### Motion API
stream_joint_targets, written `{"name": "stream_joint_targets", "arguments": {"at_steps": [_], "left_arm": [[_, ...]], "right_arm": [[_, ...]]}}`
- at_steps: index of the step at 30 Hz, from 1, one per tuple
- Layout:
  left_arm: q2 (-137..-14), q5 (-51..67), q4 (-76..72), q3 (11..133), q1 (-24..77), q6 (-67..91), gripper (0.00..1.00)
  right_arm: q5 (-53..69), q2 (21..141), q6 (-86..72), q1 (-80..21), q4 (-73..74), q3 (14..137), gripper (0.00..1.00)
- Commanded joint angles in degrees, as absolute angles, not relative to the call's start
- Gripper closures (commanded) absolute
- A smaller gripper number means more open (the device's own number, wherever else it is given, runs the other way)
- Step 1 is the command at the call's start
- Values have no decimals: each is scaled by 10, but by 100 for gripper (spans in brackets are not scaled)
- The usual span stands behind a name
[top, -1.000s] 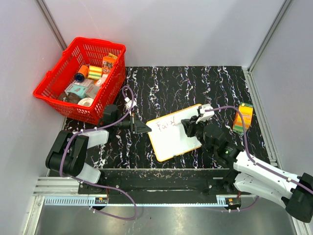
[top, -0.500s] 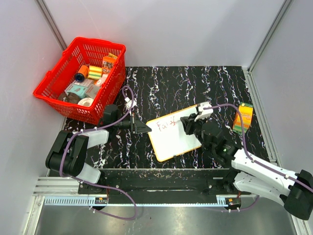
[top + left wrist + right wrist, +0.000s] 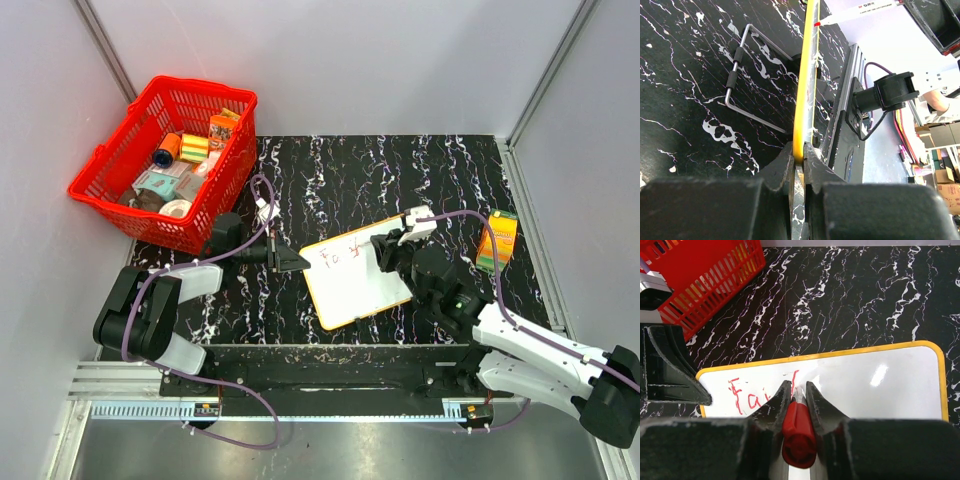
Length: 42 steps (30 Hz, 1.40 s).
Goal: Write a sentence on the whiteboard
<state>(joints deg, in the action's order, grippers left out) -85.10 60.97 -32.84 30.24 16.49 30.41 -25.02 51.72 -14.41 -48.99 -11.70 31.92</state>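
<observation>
Red marker [image 3: 799,432] held nearly level in the right gripper [image 3: 799,389], jaws closed down to the barrel's width, tip at the surface of the whiteboard [image 3: 880,385] just right of the red letters "Fai". That is all of the sentence [image 3: 746,396] I can read, so the writing looks barely begun. The board stands propped at a slant over the black marbled table [image 3: 400,170], in front of both arms. The left gripper [image 3: 800,151] pinches the board's yellow rim at its left end, jaws almost shut, presumably to stop it sliding under pen pressure.
</observation>
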Motion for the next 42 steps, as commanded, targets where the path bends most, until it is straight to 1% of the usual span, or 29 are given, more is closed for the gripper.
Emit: {"name": "stream_joint_targets", "arguments": {"at_steps": [1, 26, 29, 34, 42], "left_arm": [[-845, 605, -328, 305, 178, 236, 100], [-845, 601, -322, 307, 178, 232, 100], [-845, 602, -321, 307, 178, 232, 100], [-842, 600, -320, 306, 178, 231, 100], [-840, 599, -319, 306, 178, 230, 100]], "right_arm": [[-278, 506, -136, -484, -130, 331, 100], [-250, 465, -178, -484, -79, 288, 100], [-252, 444, -178, -484, -71, 297, 100], [-254, 372, -174, -484, -55, 311, 100], [-258, 363, -158, -484, -27, 328, 100]]}}
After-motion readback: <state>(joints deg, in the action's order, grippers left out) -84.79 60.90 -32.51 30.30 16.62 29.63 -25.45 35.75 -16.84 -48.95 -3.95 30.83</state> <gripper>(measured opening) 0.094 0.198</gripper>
